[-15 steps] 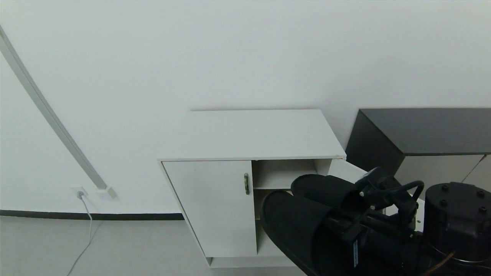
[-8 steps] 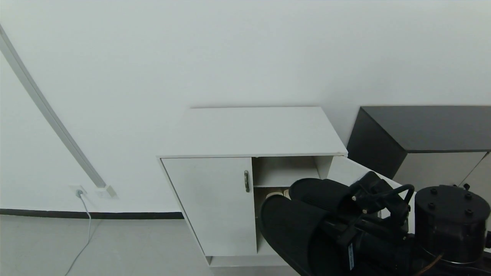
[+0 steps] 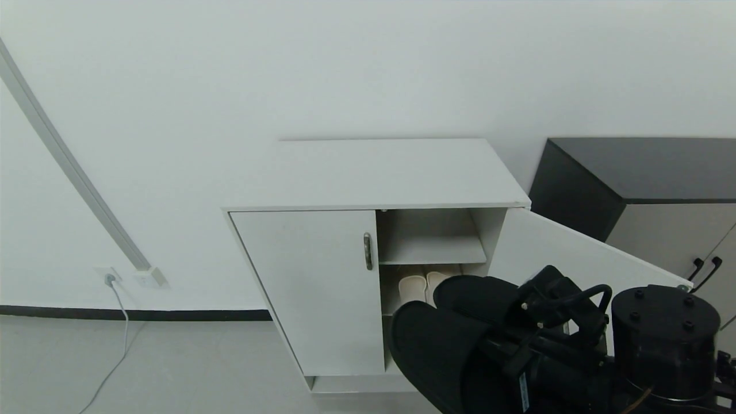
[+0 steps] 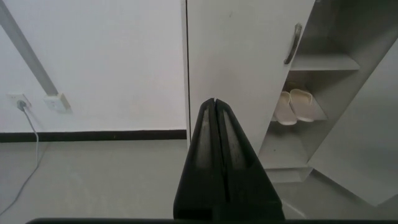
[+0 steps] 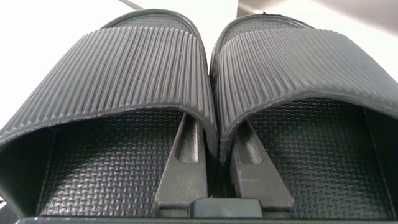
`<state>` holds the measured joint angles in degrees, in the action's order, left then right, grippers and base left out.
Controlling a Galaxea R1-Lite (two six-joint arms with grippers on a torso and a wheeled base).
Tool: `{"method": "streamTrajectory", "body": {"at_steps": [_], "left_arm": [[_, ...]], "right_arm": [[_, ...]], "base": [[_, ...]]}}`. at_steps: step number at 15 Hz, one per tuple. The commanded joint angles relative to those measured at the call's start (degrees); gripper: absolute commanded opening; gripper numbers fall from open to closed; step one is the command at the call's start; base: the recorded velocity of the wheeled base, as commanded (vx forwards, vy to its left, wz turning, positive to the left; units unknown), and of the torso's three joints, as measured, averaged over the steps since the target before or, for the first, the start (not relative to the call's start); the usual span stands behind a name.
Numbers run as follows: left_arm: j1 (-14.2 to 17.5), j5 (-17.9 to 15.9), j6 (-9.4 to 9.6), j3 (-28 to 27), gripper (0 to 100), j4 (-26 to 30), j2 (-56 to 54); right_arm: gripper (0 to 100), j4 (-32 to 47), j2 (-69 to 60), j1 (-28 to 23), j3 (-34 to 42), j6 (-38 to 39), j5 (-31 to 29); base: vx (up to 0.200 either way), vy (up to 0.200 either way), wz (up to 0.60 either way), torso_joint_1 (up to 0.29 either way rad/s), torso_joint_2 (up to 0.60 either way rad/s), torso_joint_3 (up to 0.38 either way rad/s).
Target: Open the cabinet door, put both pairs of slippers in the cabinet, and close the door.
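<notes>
White cabinet [image 3: 391,172] is standing against the wall w/ its R door [image 3: 569,253] hanging wide open and its L door [image 3: 305,287] sitting shut, a slim metal handle [image 3: 367,251] running upright at that door's inner edge. R hand [image 5: 216,155] is pinching the black slippers [image 3: 454,339] in front of the cabinet's open R half, apart from it. One finger is sitting inside each slipper, and the two are squeezing the neighbouring strap edges together btwn them. The black pair is lying side by side and touching. Both have wide ribbed straps arching over diamond-pattern footbeds, matte black all over. The cream slippers [image 3: 422,286] are lying side by side inside the cabinet, on the level just under its upper shelf [image 3: 431,253]. They are smooth and pale, close to the cabinet's own colour. L hand [image 4: 214,149] is hovering in front of the cabinet's L door, well apart from it, fingers pressed together w/ nothing btwn them. A dark unit [image 3: 632,172] is standing just R of the cabinet, behind the open door. A wall socket [image 3: 109,279] w/ a cable is sitting low on the wall, L of the cabinet.
</notes>
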<state>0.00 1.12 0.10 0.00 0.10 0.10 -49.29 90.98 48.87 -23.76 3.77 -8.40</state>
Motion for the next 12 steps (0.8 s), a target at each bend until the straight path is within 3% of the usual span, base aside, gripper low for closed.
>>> {"method": "streamTrajectory", "body": {"at_steps": [1,12], "left_arm": [[0.0,-0.1,-0.01,0.0,0,0.0,0.1],[0.0,-0.1,-0.01,0.0,0,0.0,0.0]], "right_arm": [[0,0.0,-0.2,0.5,0.6,-0.1,-0.1],[0,-1.6,-0.4,1.6,1.4,-0.2,-0.4]], "base": [[0.000,0.000,0.00,-0.217,0.53,0.325],[0.000,0.000,0.00,-0.194,0.51,0.323]]}}
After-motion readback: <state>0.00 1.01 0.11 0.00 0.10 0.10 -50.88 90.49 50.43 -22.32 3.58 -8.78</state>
